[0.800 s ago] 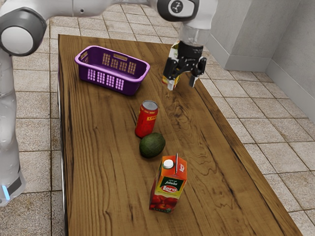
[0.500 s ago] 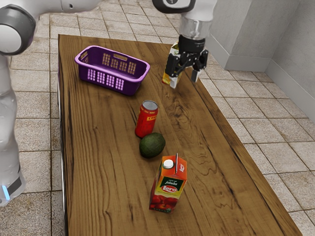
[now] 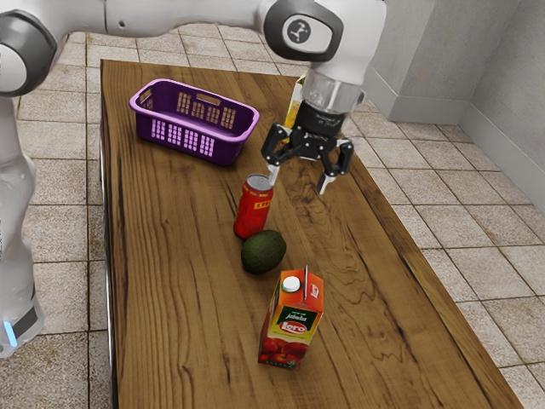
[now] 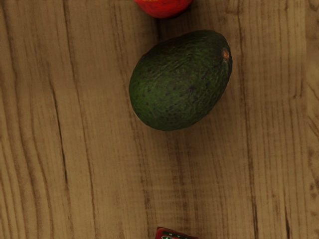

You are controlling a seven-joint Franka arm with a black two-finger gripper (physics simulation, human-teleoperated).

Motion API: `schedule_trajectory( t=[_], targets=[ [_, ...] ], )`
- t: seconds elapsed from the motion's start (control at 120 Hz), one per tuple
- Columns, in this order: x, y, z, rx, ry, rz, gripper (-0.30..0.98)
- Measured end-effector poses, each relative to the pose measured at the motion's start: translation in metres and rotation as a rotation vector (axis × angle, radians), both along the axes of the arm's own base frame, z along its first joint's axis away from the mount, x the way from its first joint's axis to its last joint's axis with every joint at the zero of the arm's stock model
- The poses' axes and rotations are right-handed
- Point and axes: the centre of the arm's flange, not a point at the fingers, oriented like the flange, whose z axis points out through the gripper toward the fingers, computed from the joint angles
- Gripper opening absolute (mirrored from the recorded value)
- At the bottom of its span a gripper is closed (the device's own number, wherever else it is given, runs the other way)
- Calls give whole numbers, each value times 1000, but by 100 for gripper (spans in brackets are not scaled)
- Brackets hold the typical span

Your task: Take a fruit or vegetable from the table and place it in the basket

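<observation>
Closest to the exterior camera I've got a red-orange juice carton (image 3: 292, 319) standing upright with a white cap (image 3: 291, 284) on top and red fruit printed low on the front, so whatever's inside is hidden. Just past it is the thing I'm after, the avocado (image 3: 263, 252), lying on the wooden table (image 3: 187, 281) between the carton and a red soda can (image 3: 252, 209). The wrist view gives me a nice look at it: fat egg shape, deep green going nearly black in places, pebbly skin with dark specks, and a little brownish stem spot at one end. The can stands upright just beside it, silver lid up, yellow patch on the side, contents out of sight. My gripper (image 3: 298, 181) is up over the table near the top of the can, fingers spread well apart with nothing in their grip. One fingertip overlaps the can's rim from this angle, can't tell if they touch. Farther back sits the purple basket (image 3: 183, 143), with slotted sides and a bit of bare purple inside wall in view, and there's a white-and-yellow carton (image 3: 293, 114) partly hidden behind the gripper.
</observation>
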Motion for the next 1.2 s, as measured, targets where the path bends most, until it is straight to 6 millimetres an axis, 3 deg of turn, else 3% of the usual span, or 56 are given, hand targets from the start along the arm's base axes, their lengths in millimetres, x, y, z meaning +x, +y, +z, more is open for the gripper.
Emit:
schedule_trajectory(
  t=[0.15,0.25,0.292,0.392,0.45,0.642,0.942,1.2],
  targets=[
    [10,45,-9,-27,7,-2,69],
    [3,67,-17,-36,17,-11,69],
    [-3,61,-18,-34,17,-44,69],
    [-13,16,-22,-35,17,-185,69],
    [-16,3,-24,-37,15,-244,69],
    [-6,14,-30,-15,-34,-398,69],
    [-7,-8,-27,-38,-97,-624,69],
    [-14,10,-45,-56,-84,-660,69]
  ],
)
